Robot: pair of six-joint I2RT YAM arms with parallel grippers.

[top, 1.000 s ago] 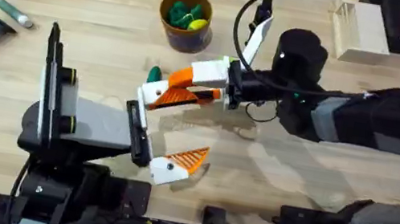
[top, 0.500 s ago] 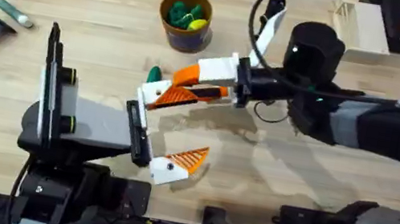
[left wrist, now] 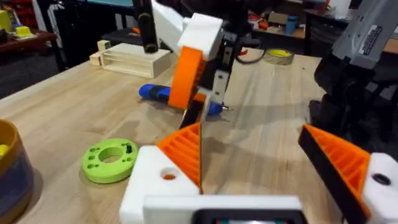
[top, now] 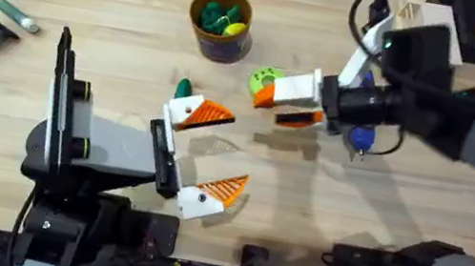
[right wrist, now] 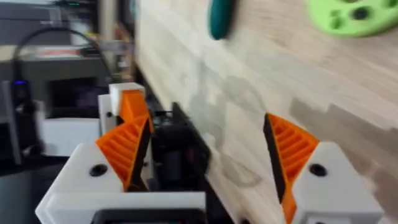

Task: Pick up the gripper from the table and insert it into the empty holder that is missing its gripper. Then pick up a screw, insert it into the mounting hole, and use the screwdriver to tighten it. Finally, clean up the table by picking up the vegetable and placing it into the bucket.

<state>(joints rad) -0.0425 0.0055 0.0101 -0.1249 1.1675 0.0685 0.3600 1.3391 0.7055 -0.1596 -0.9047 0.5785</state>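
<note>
Orange ribbed pads on your right hand (top: 273,105) stand spread apart, with nothing between them and no writing legible anywhere. Just beyond its tips lies the lime-green disc (top: 264,79), and the blue screwdriver (top: 361,137) lies under its wrist on the tabletop (top: 114,64). Your left hand (top: 212,153) is spread wide and empty too, both tips over bare wood. The dark green vegetable (top: 184,88) lies just past its farther finger, and the bucket (top: 220,24) stands farther off beyond that.
</note>
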